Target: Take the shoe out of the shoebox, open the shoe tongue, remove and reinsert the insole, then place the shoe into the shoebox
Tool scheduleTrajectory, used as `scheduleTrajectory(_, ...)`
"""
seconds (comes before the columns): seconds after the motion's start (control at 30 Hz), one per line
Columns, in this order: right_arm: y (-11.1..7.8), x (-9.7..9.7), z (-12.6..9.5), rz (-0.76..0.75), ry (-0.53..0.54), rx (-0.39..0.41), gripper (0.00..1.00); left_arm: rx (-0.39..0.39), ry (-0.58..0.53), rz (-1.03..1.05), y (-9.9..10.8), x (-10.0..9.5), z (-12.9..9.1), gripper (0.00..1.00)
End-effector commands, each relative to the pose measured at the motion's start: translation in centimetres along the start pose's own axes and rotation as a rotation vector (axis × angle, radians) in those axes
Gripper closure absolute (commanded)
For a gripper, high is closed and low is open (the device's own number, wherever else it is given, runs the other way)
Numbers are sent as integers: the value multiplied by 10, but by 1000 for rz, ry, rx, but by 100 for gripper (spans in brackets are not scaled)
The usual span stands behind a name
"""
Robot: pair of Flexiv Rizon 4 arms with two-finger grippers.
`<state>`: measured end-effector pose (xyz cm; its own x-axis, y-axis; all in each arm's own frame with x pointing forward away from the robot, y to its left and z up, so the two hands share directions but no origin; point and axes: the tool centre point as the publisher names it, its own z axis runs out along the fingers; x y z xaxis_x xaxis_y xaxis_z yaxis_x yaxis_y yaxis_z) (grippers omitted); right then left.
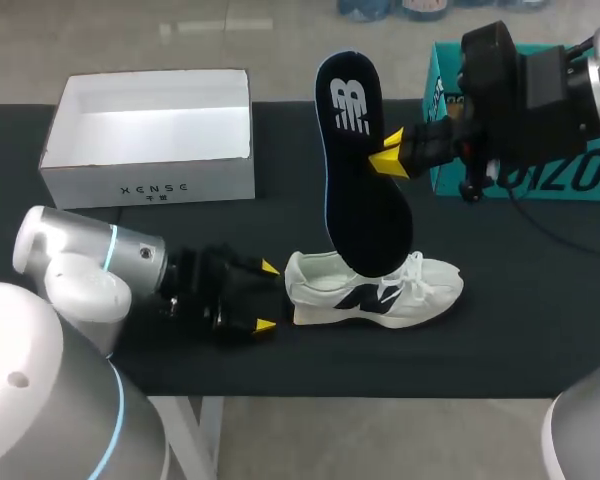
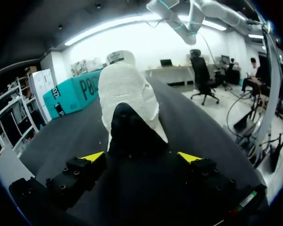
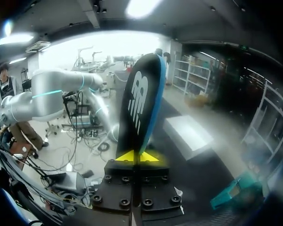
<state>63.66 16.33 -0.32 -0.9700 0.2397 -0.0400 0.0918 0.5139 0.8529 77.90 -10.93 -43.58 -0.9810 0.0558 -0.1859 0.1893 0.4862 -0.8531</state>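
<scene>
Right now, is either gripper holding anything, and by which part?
Right gripper pinches the insole by its side edge, about mid-length. Left gripper holds nothing: open, at the heel of the shoe.

White shoe point(image 1: 425, 292) with black side mark, black insole point(image 1: 365, 195) with white logo, white shoebox point(image 1: 80, 185)

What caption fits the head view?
Right gripper holds the insole over the shoe; left gripper open beside it.
</scene>
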Motion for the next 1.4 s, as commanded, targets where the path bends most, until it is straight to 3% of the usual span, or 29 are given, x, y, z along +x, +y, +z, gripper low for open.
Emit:
scheduleTrajectory(0.03,2,-2,3,1,3,3,100,-213,42,10,-18,-4,-39,0)
scheduleTrajectory(0.23,2,-2,3,1,3,3,100,-385,66,0,-46,-10,-69,0)
scheduleTrajectory(0.5,2,-2,3,1,3,3,100,-534,126,1,-61,-11,-73,0)
scheduleTrajectory(0.87,2,-2,3,1,3,3,100,-538,155,37,-77,-11,-60,0)
scheduleTrajectory(1.4,2,-2,3,1,3,3,100,-564,102,58,-92,-16,-56,0)
